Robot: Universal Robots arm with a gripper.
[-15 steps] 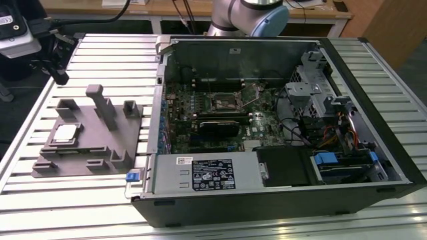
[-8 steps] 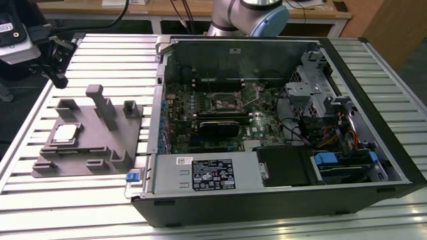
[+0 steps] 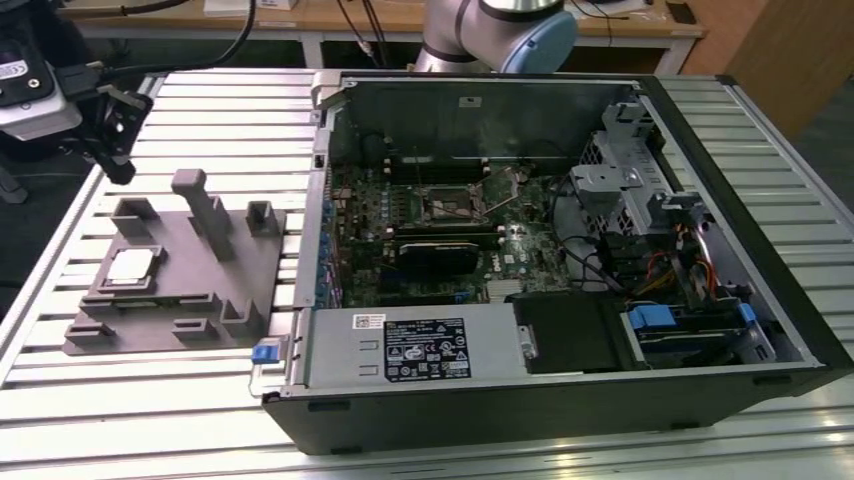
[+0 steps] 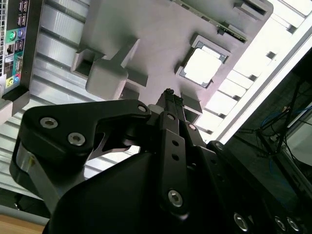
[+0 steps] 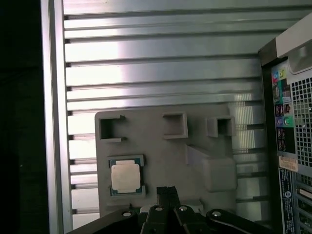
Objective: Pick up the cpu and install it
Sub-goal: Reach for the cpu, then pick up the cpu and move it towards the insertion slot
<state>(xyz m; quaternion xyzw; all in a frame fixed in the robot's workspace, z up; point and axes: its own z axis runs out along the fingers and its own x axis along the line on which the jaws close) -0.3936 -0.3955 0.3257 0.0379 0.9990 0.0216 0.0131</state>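
The cpu (image 3: 130, 265) is a small square chip with a pale metal top. It lies flat in a recess of the grey fixture plate (image 3: 187, 290) at the exterior view's left, and it appears in both wrist views (image 4: 203, 67) (image 5: 126, 176). My gripper (image 3: 122, 172) hangs above the table beyond the plate's far end, apart from the chip. Its black fingers (image 4: 168, 95) (image 5: 165, 191) are pressed together with nothing between them. The open computer case (image 3: 561, 400) holds the motherboard, and the bare cpu socket (image 3: 445, 205) sits near its middle.
Upright pegs and blocks (image 3: 207, 210) rise from the fixture plate near the chip. Inside the case are a black heatsink block (image 3: 434, 255), a labelled grey power supply (image 3: 414, 345) and drive cages with cables (image 3: 654, 230). The case's rear ports (image 5: 285, 122) face the plate. Everything rests on a slatted aluminium table (image 3: 160, 420).
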